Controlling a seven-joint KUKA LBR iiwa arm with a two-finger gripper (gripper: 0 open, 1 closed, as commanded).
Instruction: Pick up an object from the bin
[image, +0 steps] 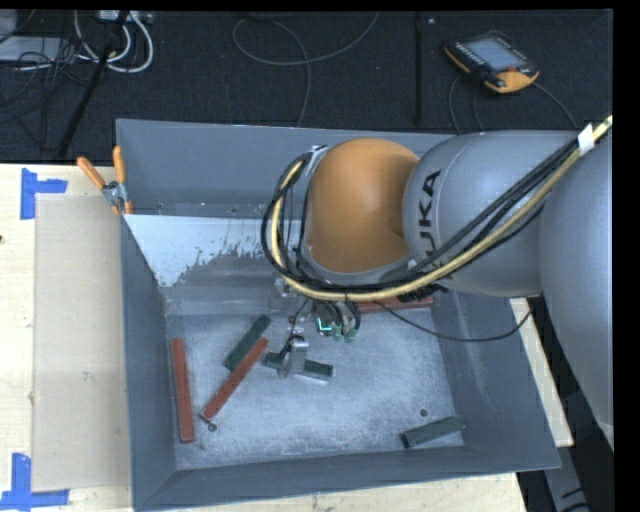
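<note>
A: Where was the claw (292, 358)?

B: Low over the middle of the bin (145, 350), just below the orange cover (355, 205) and the looped cables (268, 235) on the wrist.

A: Spread or pressed together?

B: Couldn't tell. The wrist and its own shadow hid the tip from above.

A: Holding anything?

B: Nothing I could see in its grip. The nearest thing was a small flat dark green block (318, 370) lying on the bin floor right at the tip, showing on both sides of it. It looked to be touching or nearly so, but I couldn't say which.

A: Anything else close by?

B: A long red-brown stick (235, 380) lay diagonally, with its upper end just left of the claw and its lower end toward the front left. A second dark green block (246, 342) sat beside that stick's upper half, tilted along roughly the same line.

A: And the rest?

B: Another red-brown stick (182, 390) ran along the foot of the left wall, well apart from the claw. A grey-green block (432, 433) lay in the front right corner, also well apart. Nothing was heaped, and every piece lay flat on the floor.
</note>
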